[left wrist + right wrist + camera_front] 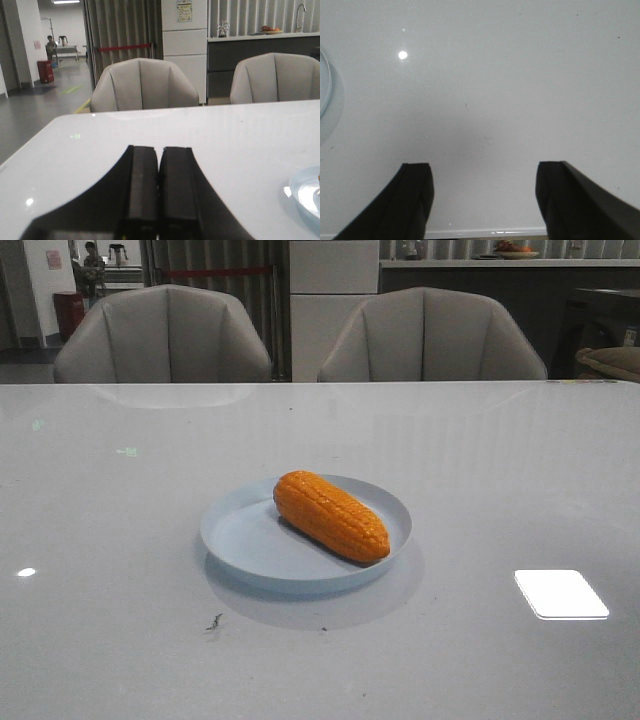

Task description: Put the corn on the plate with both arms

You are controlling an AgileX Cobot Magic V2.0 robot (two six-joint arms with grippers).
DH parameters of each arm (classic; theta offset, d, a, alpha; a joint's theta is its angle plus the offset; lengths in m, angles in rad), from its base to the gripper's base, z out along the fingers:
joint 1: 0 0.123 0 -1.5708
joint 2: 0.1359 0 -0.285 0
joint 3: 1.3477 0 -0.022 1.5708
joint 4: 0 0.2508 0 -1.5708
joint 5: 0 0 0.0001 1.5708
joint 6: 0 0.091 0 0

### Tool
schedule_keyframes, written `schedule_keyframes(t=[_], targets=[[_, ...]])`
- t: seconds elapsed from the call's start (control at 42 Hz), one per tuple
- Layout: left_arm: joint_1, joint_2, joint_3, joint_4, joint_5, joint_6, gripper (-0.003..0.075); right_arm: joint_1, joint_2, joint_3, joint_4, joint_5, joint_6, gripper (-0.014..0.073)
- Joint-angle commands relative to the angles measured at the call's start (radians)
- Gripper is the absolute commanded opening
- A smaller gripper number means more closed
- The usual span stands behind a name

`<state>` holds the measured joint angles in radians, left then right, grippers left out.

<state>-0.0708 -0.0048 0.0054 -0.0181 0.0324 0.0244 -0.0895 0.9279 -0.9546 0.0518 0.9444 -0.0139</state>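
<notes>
The orange corn cob (332, 515) is seen laid diagonally on the pale blue plate (240, 537) on the white table (120, 570), while the left gripper (159, 170) is pressed closed on nothing and the right gripper (484, 192) is spread wide, empty.

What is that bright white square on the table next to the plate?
Front view: glare, a light reflected on the glossy white table beside the round pale blue plate holding the orange corn cob. Right wrist view: a small round glare spot too.

Left hand (159, 165) pressed closed; right hand (482, 187) spread wide, empty.
</notes>
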Motion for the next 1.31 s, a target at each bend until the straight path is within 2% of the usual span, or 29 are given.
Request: schedule_keyframes(t=[0.0,0.642,0.832,0.88,0.951,1.094,1.165,1.284], targets=[[0.001,-0.004,0.003,-0.036,-0.032,0.002,0.0091,-0.006,-0.012,-0.027,-0.007,-0.056,-0.002,0.0542],[0.001,-0.004,0.003,-0.036,-0.032,0.002,0.0091,0.0,-0.012,-0.027,-0.002,-0.056,-0.002,0.0542],[0.001,-0.004,0.003,-0.036,-0.032,0.002,0.0091,0.0,-0.027,0.022,-0.013,-0.104,-0.002,0.0539],[0.001,-0.004,0.003,-0.036,-0.032,0.002,0.0091,0.006,-0.055,0.044,-0.013,-0.117,-0.002,0.0508],[0.001,-0.004,0.003,-0.036,-0.032,0.002,0.0091,0.031,-0.105,0.084,-0.013,-0.163,-0.002,0.0398],[0.001,-0.004,0.003,-0.036,-0.032,0.002,0.0091,0.115,-0.225,0.205,-0.019,-0.384,-0.002,0.0045],[0.001,-0.004,0.003,-0.036,-0.032,0.002,0.0091,0.158,-0.286,0.271,-0.042,-0.523,-0.002,0.0073],[0.001,-0.004,0.003,-0.036,-0.032,0.002,0.0091,0.192,-0.404,0.411,-0.068,-0.738,-0.002,0.0049]])
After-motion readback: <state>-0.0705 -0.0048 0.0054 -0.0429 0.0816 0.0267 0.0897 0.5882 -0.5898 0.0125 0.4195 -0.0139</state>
